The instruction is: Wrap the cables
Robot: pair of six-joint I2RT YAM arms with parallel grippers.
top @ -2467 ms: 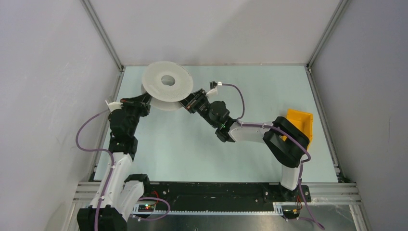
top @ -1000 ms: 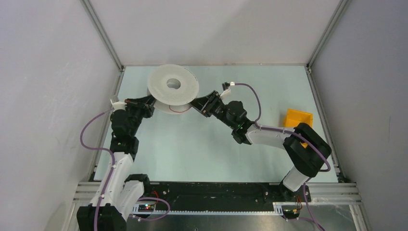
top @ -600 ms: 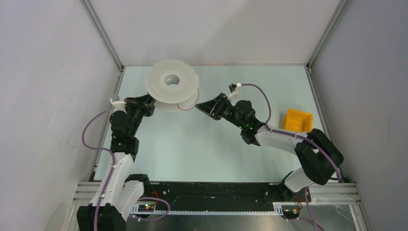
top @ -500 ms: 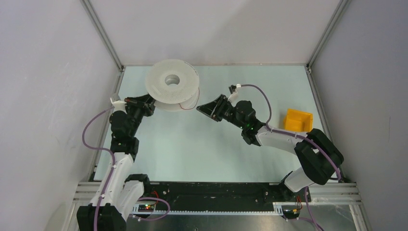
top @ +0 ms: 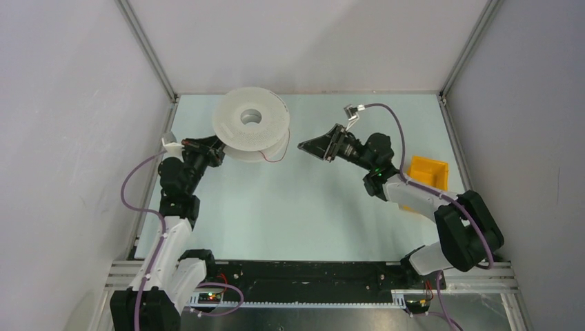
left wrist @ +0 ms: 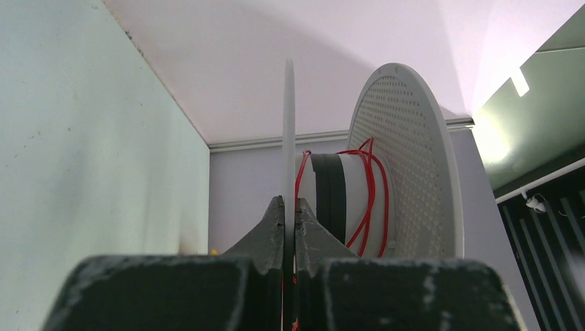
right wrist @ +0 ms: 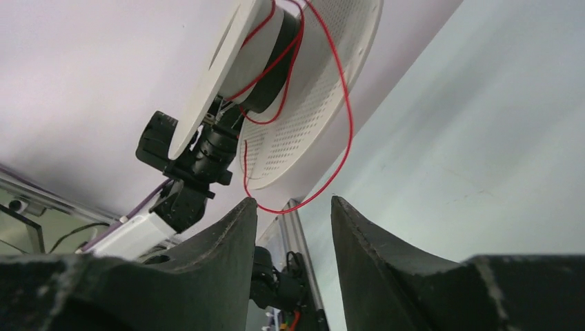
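With the left gripper (left wrist: 290, 208) pinching the spool (top: 250, 124) rim and the right gripper (right wrist: 290, 204) open and empty, the slack wire (right wrist: 345, 124) could unwind

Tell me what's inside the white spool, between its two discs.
Loose turns of thin red wire around the white core, plus a dark band. The core's far side and lower part, behind the left gripper, are hidden.

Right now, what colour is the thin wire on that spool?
Bright red. The right wrist view shows the wire best, looping loose off the white spool.
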